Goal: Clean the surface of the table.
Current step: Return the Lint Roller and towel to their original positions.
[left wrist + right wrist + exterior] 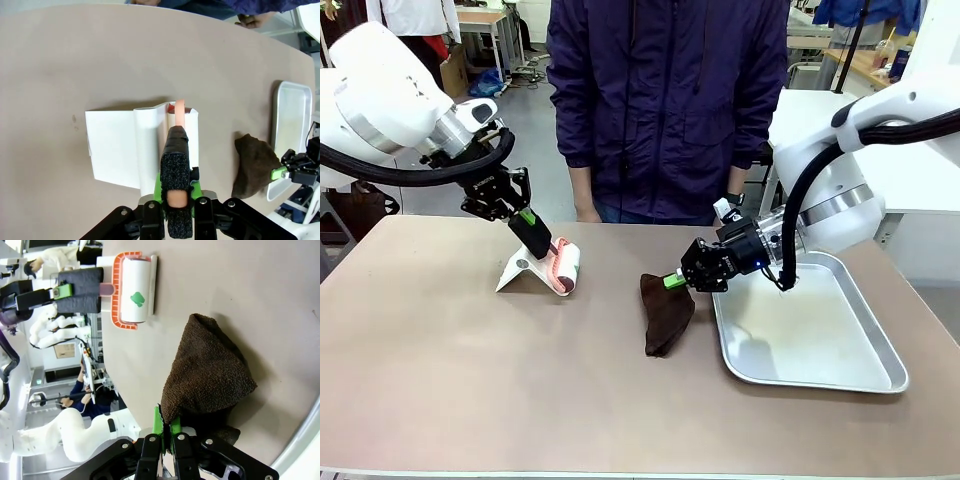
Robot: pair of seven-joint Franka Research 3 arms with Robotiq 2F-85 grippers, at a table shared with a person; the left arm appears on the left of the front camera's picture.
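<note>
Front view: roller [564,266] handle is clenched by left gripper [533,233] above its stand [517,272]; at 3 o'clock, cloth [665,312] corner is pinched by right gripper [672,281], about to be let go.

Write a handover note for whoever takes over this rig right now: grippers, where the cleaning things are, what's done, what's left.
Left gripper: shut on the lint roller's handle; lint roller sits on its white stand, far left of the table.
Right gripper: shut on the brown cloth, which hangs down onto the table beside the metal tray.
Done: both tools gripped.
Left: letting go of both tools. How much is already cleaned cannot be told.
</note>
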